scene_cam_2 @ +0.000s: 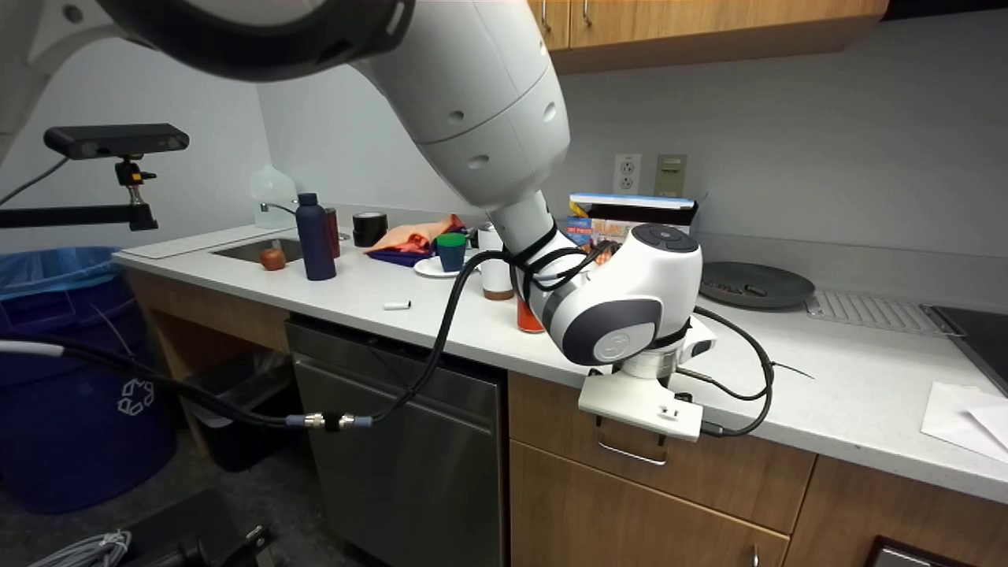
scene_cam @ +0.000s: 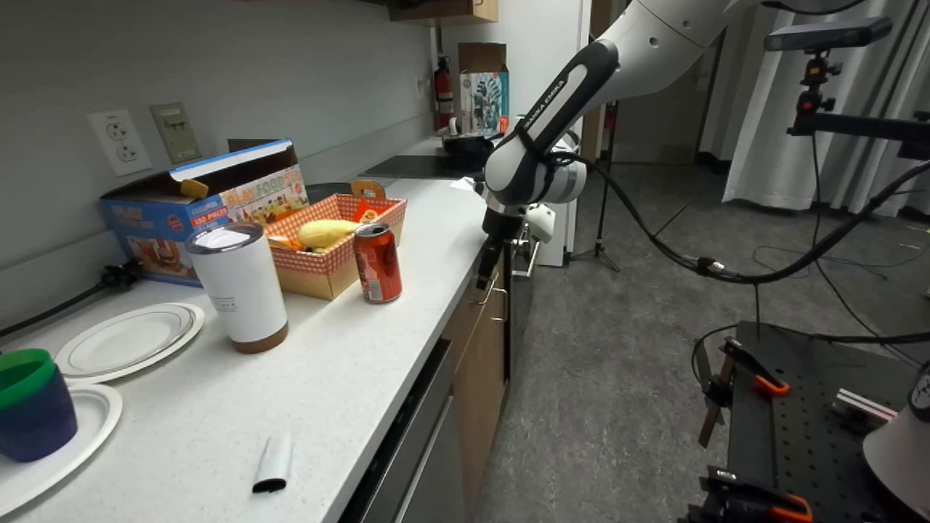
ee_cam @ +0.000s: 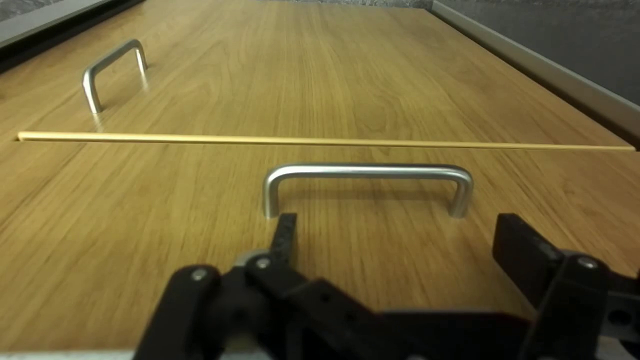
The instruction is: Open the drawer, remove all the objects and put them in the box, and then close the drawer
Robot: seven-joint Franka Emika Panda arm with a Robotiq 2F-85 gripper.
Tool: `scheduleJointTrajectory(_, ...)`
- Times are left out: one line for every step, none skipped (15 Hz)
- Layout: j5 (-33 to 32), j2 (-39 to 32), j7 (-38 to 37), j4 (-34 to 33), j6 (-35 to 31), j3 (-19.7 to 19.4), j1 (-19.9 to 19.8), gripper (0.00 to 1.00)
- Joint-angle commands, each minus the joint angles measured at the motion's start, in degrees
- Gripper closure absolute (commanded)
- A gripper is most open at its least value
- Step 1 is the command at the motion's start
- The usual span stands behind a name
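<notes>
The gripper (ee_cam: 392, 240) points downward in front of the closed drawer (scene_cam_2: 732, 480), near its metal handle (ee_cam: 367, 171). The fingers (ee_cam: 284, 240) stand wide apart and have hold of nothing; the drawer's handle and bare wood show in the gap between them. In the wrist view one fingertip appears just beside an end of the handle, and the other a little past the opposite end. Whether either touches metal or wood cannot be told. The drawer's wooden front sits flush under the counter (scene_cam: 349, 392), and its inside is hidden. Below it is a cabinet door (ee_cam: 310, 80) with a second handle (ee_cam: 111, 60).

The box (scene_cam: 312, 283), with its red-checked band and uncovered top, stands on the counter between the blue printed box (scene_cam: 240, 203) and the red can (scene_cam: 378, 263). A yellow banana (scene_cam: 325, 232) lies in it, along with a red packet (scene_cam: 369, 211); other pieces there are too small to make out.

A white tumbler (scene_cam: 240, 290) stands upright near the box. Beyond it are stacked plates (scene_cam: 123, 341), and a cup (scene_cam: 33, 407) with a green rim stands on another plate (scene_cam: 94, 428). A short white tube (scene_cam: 275, 465) lies near the counter's edge. In an exterior view the arm (scene_cam_2: 504, 102) covers much of the box's corner, while a dark pan (scene_cam_2: 756, 283) sits by the wall, next to a wire rack (scene_cam_2: 874, 311).
</notes>
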State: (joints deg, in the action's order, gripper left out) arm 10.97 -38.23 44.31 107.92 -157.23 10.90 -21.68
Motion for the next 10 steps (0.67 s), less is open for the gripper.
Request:
scheduleJointTrajectory(-0.4,0.0,-0.4,0.1,0.1,0.2,-0.2,0.00)
scheduleJointTrajectory(-1.2,0.5,-0.1,0.5,1.3,-0.3,0.0,0.00)
scheduleJointTrajectory(-2.1,2.6,0.2,1.8,4.1,-1.2,0.4,0.00)
scheduleJointTrajectory(-2.3,5.1,0.4,3.3,6.1,-2.1,0.7,0.00)
scheduleJointTrajectory(-2.2,7.5,0.5,4.8,7.4,-2.7,0.9,0.00)
scheduleJointTrajectory(-2.1,9.3,0.6,6.0,8.1,-3.1,1.1,0.00)
scheduleJointTrajectory(-2.4,10.4,0.6,6.7,9.0,-3.4,1.4,0.00)
scheduleJointTrajectory(-2.7,11.9,0.5,7.9,10.2,-3.7,1.5,0.00)
scheduleJointTrajectory(-2.7,12.9,0.4,8.8,10.6,-3.9,1.6,0.00)
scheduleJointTrajectory(-2.8,14.3,0.5,10.6,9.9,-4.0,1.8,0.00)
